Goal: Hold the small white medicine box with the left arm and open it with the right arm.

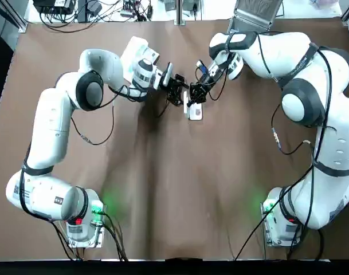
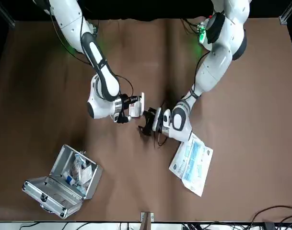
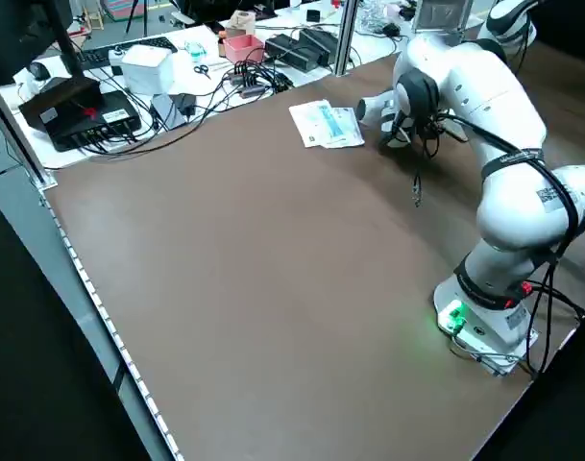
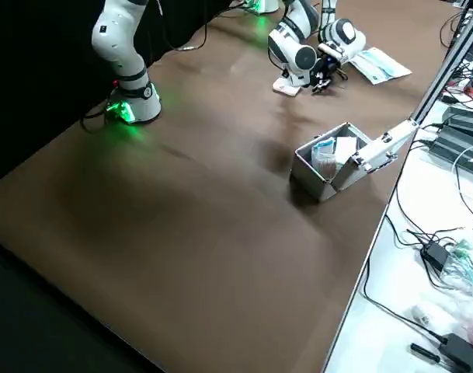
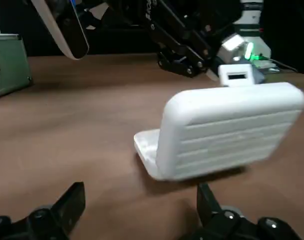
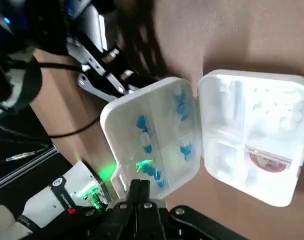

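From overhead, the small white medicine box [image 1: 195,110] is up off the table [image 1: 163,189], above the middle of its far half. The left gripper [image 1: 175,90] and right gripper [image 1: 196,91] are crowding in just beside it.

The front view is showing one open metal case [image 2: 64,181] and one printed packet [image 2: 192,163] — both well apart from the single box.

In the left wrist view the lid [image 5: 231,130] is standing upright, hinged open, so the opening is looking done. The left fingers [image 5: 72,205] are spreading wide and gripping nothing — the holding part is not being met.

In the right wrist view the right fingers [image 6: 140,192] are pressing together, sitting just at the lid's edge. Whether they are pinching it I cannot tell.

Counting: one box, two grippers, one case, one packet.
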You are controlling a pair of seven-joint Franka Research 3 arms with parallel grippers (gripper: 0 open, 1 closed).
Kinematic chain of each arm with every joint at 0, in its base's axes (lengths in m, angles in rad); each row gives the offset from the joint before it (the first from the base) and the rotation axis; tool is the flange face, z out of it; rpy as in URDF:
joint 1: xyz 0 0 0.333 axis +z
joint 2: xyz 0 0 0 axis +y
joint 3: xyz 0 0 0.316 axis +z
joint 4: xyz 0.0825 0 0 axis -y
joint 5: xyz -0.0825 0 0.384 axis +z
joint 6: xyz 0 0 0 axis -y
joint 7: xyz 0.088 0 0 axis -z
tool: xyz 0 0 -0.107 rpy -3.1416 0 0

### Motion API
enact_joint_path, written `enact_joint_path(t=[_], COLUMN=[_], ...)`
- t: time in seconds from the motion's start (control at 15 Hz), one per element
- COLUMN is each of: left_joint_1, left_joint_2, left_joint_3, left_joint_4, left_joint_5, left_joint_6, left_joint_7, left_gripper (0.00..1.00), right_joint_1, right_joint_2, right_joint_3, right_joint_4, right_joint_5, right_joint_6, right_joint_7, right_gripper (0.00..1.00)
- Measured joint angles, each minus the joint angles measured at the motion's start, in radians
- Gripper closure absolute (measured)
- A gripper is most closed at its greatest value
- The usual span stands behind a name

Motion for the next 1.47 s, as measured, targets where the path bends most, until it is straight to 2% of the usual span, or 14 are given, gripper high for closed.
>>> enact_joint_path(t=[0.33,0.6,0.8,1.13,1.47], left_joint_1=[0.044,0.051,0.072,0.090,0.090], left_joint_2=[-0.054,-0.171,-0.260,-0.378,-0.466], left_joint_3=[0.086,0.195,0.243,0.305,0.360], left_joint_4=[0.016,0.030,0.030,0.029,0.021], left_joint_5=[0.183,0.361,0.489,0.562,0.577], left_joint_6=[-0.155,-0.247,-0.285,-0.296,-0.301], left_joint_7=[-0.058,-0.170,-0.196,-0.200,-0.200], left_gripper=[0.01,0.01,0.01,0.00,0.00], right_joint_1=[0.020,0.053,0.067,0.088,0.112], right_joint_2=[0.005,0.027,0.041,0.080,0.115], right_joint_3=[0.001,0.001,0.001,0.001,0.001], right_joint_4=[0.001,0.010,0.016,0.038,0.054], right_joint_5=[0.022,0.037,0.037,0.037,0.037], right_joint_6=[0.008,0.067,0.095,0.142,0.198], right_joint_7=[0.000,0.000,0.000,0.000,-0.001], right_gripper=[0.99,0.99,0.99,0.99,0.99])
